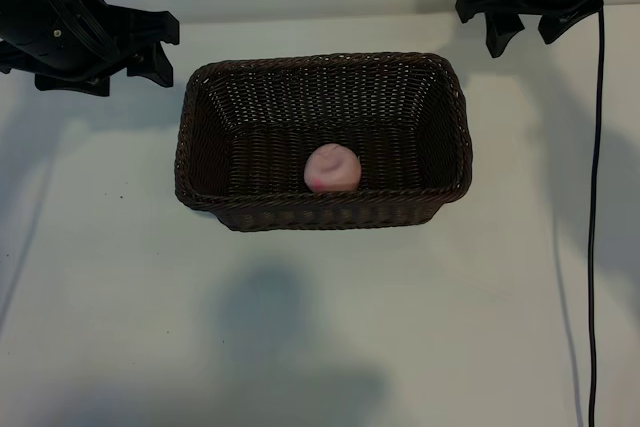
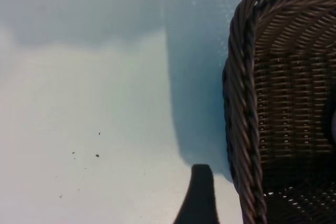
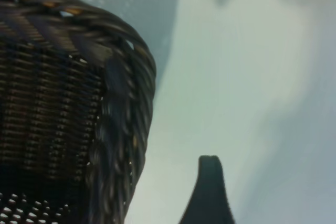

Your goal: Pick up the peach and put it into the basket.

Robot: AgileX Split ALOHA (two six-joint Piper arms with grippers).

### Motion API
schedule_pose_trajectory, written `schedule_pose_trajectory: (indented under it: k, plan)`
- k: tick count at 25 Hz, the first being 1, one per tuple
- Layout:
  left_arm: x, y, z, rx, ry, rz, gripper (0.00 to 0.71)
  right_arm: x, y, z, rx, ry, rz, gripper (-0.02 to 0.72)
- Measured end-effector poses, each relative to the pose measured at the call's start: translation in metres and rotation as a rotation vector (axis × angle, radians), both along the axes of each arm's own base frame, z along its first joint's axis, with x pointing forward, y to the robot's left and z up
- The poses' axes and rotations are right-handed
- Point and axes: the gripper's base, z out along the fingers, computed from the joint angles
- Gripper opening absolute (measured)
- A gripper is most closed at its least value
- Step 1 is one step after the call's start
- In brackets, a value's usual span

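Peach [image 1: 332, 168] inside basket [image 1: 205, 137]; left gripper [image 1: 140, 42] and right gripper [image 1: 528, 19] both spread, empty; no legible writing

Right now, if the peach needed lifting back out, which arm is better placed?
Neither clearly. The peach lies inside the basket, slightly right of centre. Both end effectors, left and right, hang open outside its far corners; right marginally nearer.
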Motion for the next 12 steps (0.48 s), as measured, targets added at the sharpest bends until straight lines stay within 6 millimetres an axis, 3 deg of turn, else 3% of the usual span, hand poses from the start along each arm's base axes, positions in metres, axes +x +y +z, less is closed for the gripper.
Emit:
schedule_pose_trajectory:
  k: [12]
  plan:
    - [0.0000,0.0000,0.0000,0.000,0.000,0.000,0.599,0.0000,-0.0011,-0.0001,-0.017,-0.002,0.005,0.557]
